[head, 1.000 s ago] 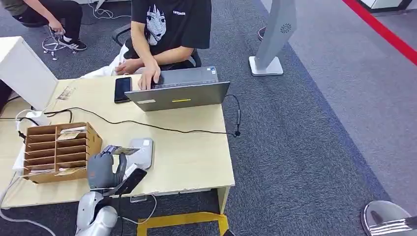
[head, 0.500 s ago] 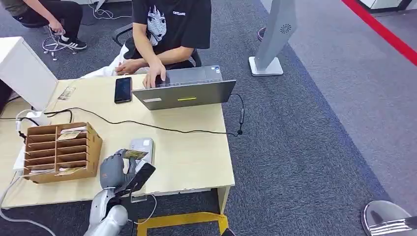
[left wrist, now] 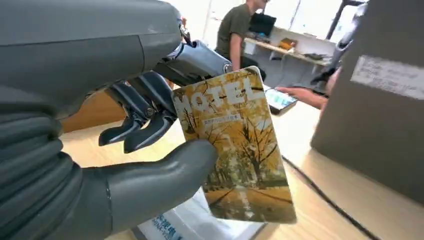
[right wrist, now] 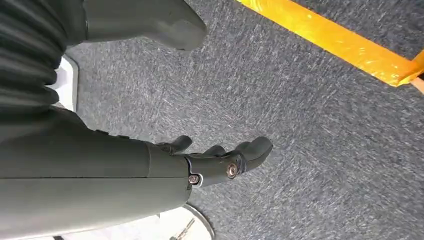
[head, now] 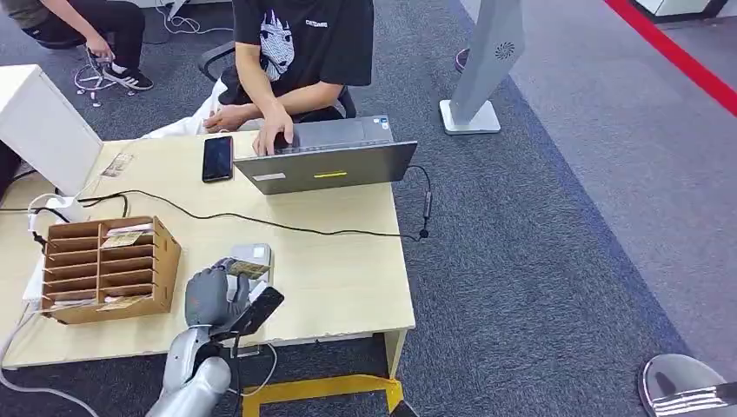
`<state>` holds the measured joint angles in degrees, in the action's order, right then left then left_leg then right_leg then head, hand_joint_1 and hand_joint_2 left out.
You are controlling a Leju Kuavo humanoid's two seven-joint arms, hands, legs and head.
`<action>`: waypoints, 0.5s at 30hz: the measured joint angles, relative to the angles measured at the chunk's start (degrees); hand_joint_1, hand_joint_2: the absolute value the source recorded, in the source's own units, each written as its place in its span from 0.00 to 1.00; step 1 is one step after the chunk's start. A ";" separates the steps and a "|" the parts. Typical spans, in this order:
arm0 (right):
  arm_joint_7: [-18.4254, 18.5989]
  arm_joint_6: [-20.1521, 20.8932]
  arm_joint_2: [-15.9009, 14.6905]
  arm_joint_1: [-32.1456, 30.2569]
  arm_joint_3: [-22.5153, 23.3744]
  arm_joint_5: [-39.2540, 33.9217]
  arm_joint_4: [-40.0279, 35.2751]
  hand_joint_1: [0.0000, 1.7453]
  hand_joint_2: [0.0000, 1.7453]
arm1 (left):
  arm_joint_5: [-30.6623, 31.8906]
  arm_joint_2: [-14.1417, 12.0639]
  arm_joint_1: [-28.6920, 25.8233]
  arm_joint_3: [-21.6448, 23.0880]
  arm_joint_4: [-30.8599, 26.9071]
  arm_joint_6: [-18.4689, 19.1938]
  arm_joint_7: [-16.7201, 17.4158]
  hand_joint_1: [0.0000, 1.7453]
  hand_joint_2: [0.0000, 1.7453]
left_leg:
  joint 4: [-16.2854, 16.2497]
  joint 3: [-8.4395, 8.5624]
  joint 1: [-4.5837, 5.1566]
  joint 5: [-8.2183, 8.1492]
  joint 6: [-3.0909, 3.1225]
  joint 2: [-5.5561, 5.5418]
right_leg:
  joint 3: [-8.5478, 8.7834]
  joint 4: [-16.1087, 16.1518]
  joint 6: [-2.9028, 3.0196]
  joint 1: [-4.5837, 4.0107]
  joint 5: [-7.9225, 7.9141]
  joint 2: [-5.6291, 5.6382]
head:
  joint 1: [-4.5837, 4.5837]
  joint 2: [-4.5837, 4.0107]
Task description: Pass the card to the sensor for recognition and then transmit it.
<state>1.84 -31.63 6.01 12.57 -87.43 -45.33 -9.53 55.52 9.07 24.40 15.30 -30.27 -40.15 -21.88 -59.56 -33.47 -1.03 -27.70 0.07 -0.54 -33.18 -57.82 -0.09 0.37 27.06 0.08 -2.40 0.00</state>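
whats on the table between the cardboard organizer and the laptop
In the head view, a black cable crosses the bare tabletop between the cardboard organizer and the laptop.

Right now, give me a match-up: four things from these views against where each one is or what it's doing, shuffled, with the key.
Things:
1. card
2. phone
3. right hand
4. laptop

Places or states:
A. hangs over grey carpet, holding nothing
B. open on the table's far edge, a person's hand on it
C. held by the left hand, by the sensor
D. lies flat, dark screen up, beside the laptop

Pairs: 1-C, 2-D, 3-A, 4-B
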 joint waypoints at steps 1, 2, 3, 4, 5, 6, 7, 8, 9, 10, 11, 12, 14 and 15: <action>0.00 0.00 0.00 -0.05 0.00 0.09 0.00 0.00 1.00 | 0.00 -0.07 0.00 -0.02 -0.35 0.00 -0.09 1.00 1.00 | 0.00 0.00 0.00 0.00 0.00 0.00 | 0.00 0.00 0.00 0.00 0.00 0.00 | 0.00 0.00; -0.02 0.00 0.00 -0.08 0.00 0.15 0.00 0.00 1.00 | 0.00 -0.17 0.00 -0.02 -0.59 0.00 -0.15 1.00 1.00 | 0.00 0.00 0.00 0.00 0.00 0.00 | 0.00 0.00 0.00 0.00 0.00 0.00 | 0.00 0.00; -0.02 0.00 0.00 -0.11 0.00 0.15 0.00 0.00 1.00 | 0.00 -0.24 -0.03 -0.02 -0.92 0.00 -0.29 1.00 1.00 | 0.00 0.00 0.00 0.00 0.00 0.00 | 0.00 0.00 0.00 0.00 0.00 0.01 | 0.02 0.00; -0.02 0.00 0.00 -0.15 0.00 0.15 0.00 0.00 1.00 | 0.00 -0.31 -0.04 -0.02 -1.25 0.00 -0.35 1.00 1.00 | 0.00 0.00 0.00 0.00 0.00 0.00 | 0.00 0.00 0.00 0.00 0.00 0.01 | 0.00 0.00; -0.02 0.00 0.00 -0.16 0.00 0.15 0.00 0.00 1.00 | 0.00 -0.35 -0.07 -0.04 -1.51 0.00 -0.37 1.00 1.00 | 0.00 0.00 0.00 0.00 0.00 0.00 | 0.00 0.00 0.00 0.00 0.00 0.00 | 0.00 0.00; -0.02 -0.02 0.00 -0.17 0.00 0.15 0.00 0.00 1.00 | 0.00 -0.39 -0.09 -0.04 -1.75 0.00 -0.39 1.00 1.00 | 0.00 0.00 0.00 0.00 0.00 0.00 | 0.00 0.00 0.00 0.00 0.00 0.00 | 0.00 0.00; -0.02 0.00 0.00 -0.17 0.00 0.18 0.00 0.00 1.00 | 0.00 -0.46 -0.09 -0.04 -1.91 0.00 -0.39 1.00 1.00 | 0.00 0.00 0.00 0.00 0.00 0.00 | 0.00 0.00 0.00 0.00 0.00 0.00 | 0.00 0.00; 0.00 0.00 0.00 -0.19 0.00 0.18 0.00 0.00 1.00 | -0.09 -0.50 -0.16 -0.04 -2.12 0.00 -0.68 1.00 1.00 | 0.00 0.00 0.00 0.00 0.00 0.00 | 0.00 0.00 0.00 0.00 0.00 0.01 | 0.00 0.00; 0.26 -0.04 0.00 -0.23 0.00 0.18 0.00 0.00 1.00 | -0.51 -0.55 -0.45 -0.29 -2.87 0.00 -1.59 1.00 1.00 | 0.00 0.00 0.00 0.00 0.00 0.01 | -0.01 0.00 0.00 0.00 0.00 0.01 | 0.02 0.00; 0.53 -0.07 0.00 -0.31 0.00 0.15 0.00 0.00 1.00 | -0.92 -0.57 -0.89 -0.81 -4.18 -0.02 -2.74 1.00 1.00 | 0.00 0.00 0.00 0.00 0.00 0.00 | -0.02 0.00 0.00 0.00 0.00 0.01 | 0.00 0.00; 0.68 -0.15 -0.02 -0.46 0.00 0.09 0.02 0.00 1.00 | -1.98 -0.63 -1.33 -1.55 -6.32 -0.02 -3.76 1.00 1.00 | 0.00 -0.01 -0.01 0.00 0.00 0.00 | -0.02 0.00 0.00 0.00 0.00 0.01 | 0.00 0.00; 0.83 -0.26 -0.02 -0.67 0.00 -0.15 0.04 0.00 1.00 | -3.42 -0.88 -1.76 -2.01 -8.58 -0.02 -4.09 1.00 1.00 | 0.00 -0.01 -0.01 0.00 0.00 0.01 | -0.02 0.00 0.00 0.00 0.00 0.01 | 0.00 0.00; 1.01 -0.35 -0.04 -1.26 0.02 -0.44 0.22 0.00 1.00 | -5.84 -2.23 -2.74 -2.21 -14.69 -0.02 -2.03 1.00 1.00 | 0.01 -0.01 -0.02 0.00 0.00 0.03 | -0.03 -0.01 0.00 0.00 0.00 0.02 | 0.00 0.00; 1.01 -0.35 -0.07 -1.58 0.07 -0.52 0.28 0.00 1.00 | -5.66 -3.37 -3.13 -2.21 -18.20 -0.02 -0.10 1.00 1.00 | 0.02 -0.02 -0.04 -0.01 -0.01 0.03 | -0.02 -0.01 0.01 0.00 0.01 0.02 | 0.00 0.00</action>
<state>2.84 -31.98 5.94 10.99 -87.36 -45.86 -9.25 49.86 5.70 21.27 13.09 -48.47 -40.17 -21.98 -59.54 -33.49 -1.07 -27.70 0.06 -0.50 -33.20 -57.83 -0.08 0.37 27.07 0.10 -2.40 0.00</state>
